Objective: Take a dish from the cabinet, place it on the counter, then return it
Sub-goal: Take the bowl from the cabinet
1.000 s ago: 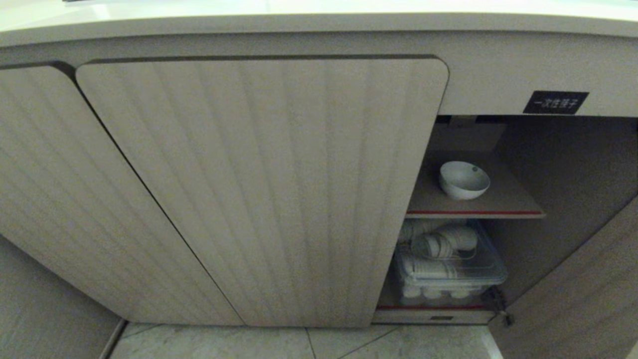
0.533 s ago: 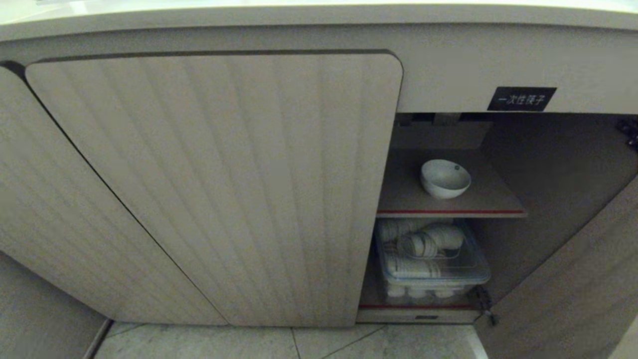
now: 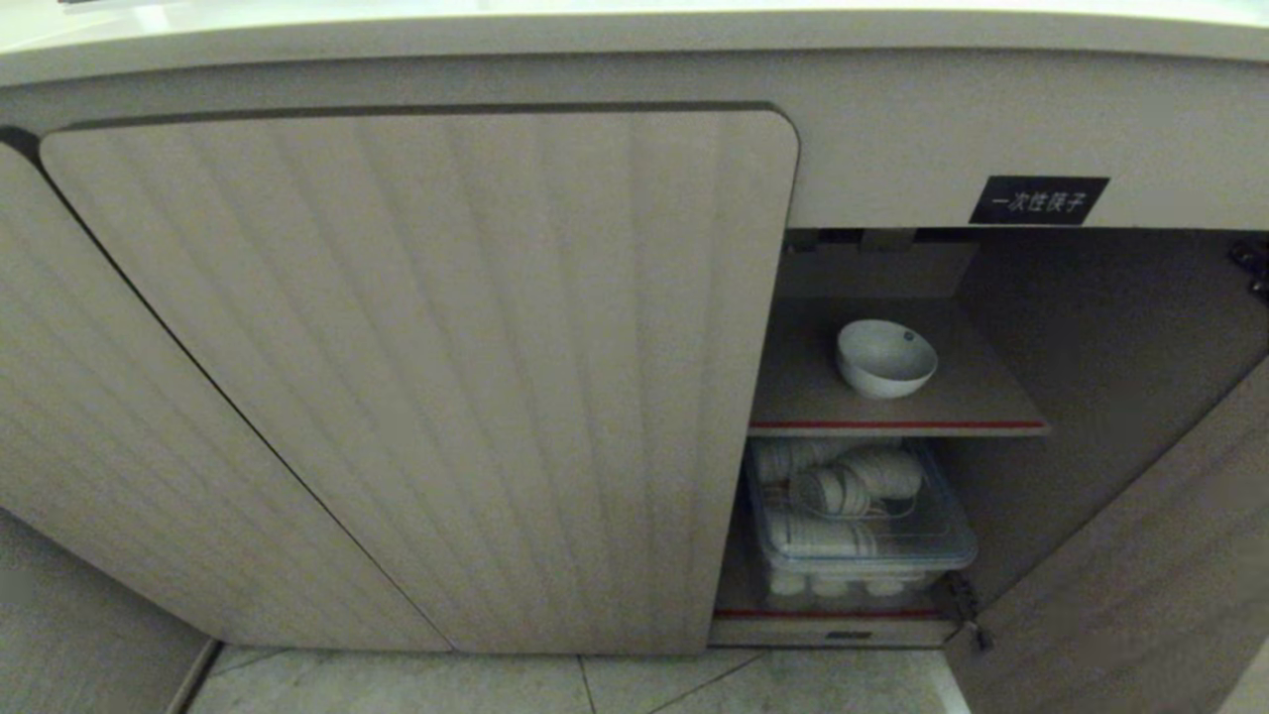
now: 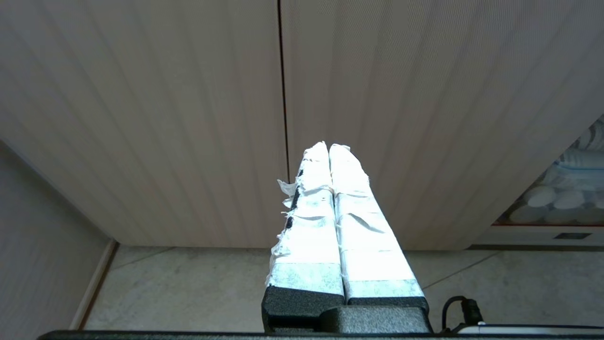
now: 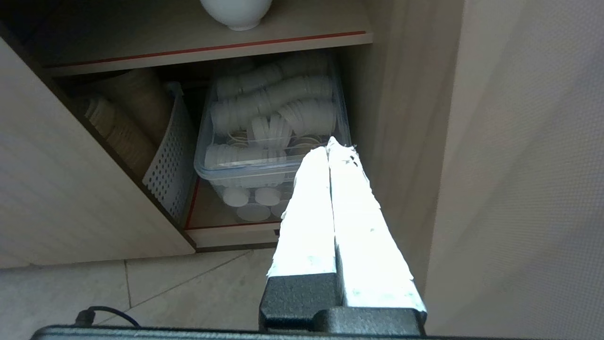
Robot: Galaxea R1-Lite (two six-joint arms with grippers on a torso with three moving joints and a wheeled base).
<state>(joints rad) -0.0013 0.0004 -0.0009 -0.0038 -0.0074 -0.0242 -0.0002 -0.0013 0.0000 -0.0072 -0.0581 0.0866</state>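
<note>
So the cabinet (image 3: 416,377) is seen from above in the head view, with one ribbed door (image 3: 476,397) closed across the middle and the compartment to its right standing open. The dish (image 3: 885,358), a small white bowl, is found sitting upright on the red-edged shelf (image 3: 892,412) inside that open compartment, roughly in the middle of the shelf and touched by nothing. A small black label (image 3: 1038,200) with white characters is stuck on the panel just above the opening.

Below the shelf, a clear plastic bin (image 3: 863,535) packed with stacks of small white cups can be made out, and in the right wrist view a white perforated basket (image 5: 172,156) holding brownish stacks is seen just beside it. The open door (image 3: 1140,575) is swung out at the right. A strip of the surface (image 3: 634,30) is only just caught along the upper edge of the head view, and pale floor tiles (image 3: 595,684) are seen at the bottom.

Neither arm is caught by the head view. The left gripper (image 4: 329,147) is pointed at the closed doors near the seam between them, taped fingers pressed together with nothing in between. The right gripper (image 5: 329,144) is aimed toward the open compartment, short of it, fingers likewise closed tight on nothing.
</note>
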